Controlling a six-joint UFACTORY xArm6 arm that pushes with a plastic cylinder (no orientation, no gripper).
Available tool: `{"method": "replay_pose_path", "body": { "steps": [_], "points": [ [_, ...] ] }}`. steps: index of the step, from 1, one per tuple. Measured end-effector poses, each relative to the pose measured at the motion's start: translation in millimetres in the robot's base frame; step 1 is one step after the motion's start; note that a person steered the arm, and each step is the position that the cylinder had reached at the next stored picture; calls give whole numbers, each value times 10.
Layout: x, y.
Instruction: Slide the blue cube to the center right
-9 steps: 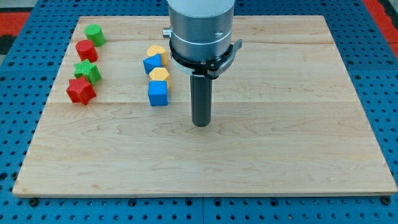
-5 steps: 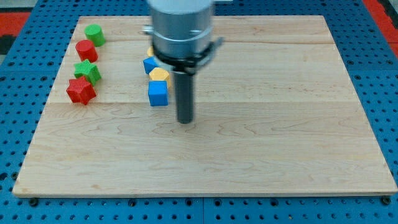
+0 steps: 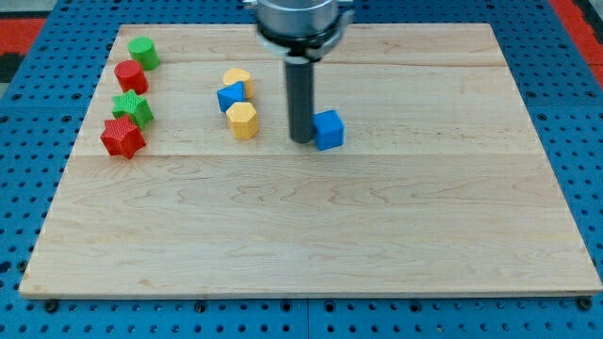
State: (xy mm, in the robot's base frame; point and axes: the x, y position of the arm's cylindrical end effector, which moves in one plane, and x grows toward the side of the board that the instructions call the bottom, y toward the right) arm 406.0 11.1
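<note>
Near the middle of the wooden surface (image 3: 396, 245), a little toward the view's top, my tip (image 3: 301, 140) rests against the left face of the blue cube (image 3: 328, 130). The two look to be touching, with the rod standing upright on the cube's left side, which is the right side to push from for a slide toward the view's right.

There is no hand on this arm, only the straight dark rod, so nothing opens, closes or clamps; the only contact is the tip's side against the cube.

The blue cube sits clear of the other blocks. To its left, well apart from it, stand a yellow hexagonal block (image 3: 242, 121), a second blue block (image 3: 230, 96) of a less regular shape, and a yellow heart-like block (image 3: 237, 78) just above that. At the far left are a green cylinder (image 3: 142, 51), a red cylinder (image 3: 131, 75), a green star (image 3: 133, 108) and a red star (image 3: 122, 137).

As for progress, I judge the task partly done. The cube stands free of the cluster and roughly at the board's middle, but the center right is still a good way off across bare wood. What remains is a steady push to the view's right, perhaps nudging it slightly toward the view's bottom, since it lies a touch above the board's mid-height. Nothing stands in that path.
</note>
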Motion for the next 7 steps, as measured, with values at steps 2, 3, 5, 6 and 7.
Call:
{"method": "replay_pose_path", "body": {
  "steps": [2,3,5,6,7],
  "points": [
    [-35,605],
    [66,700],
    [676,505],
    [589,1123],
    [190,1125]
  ]
}}
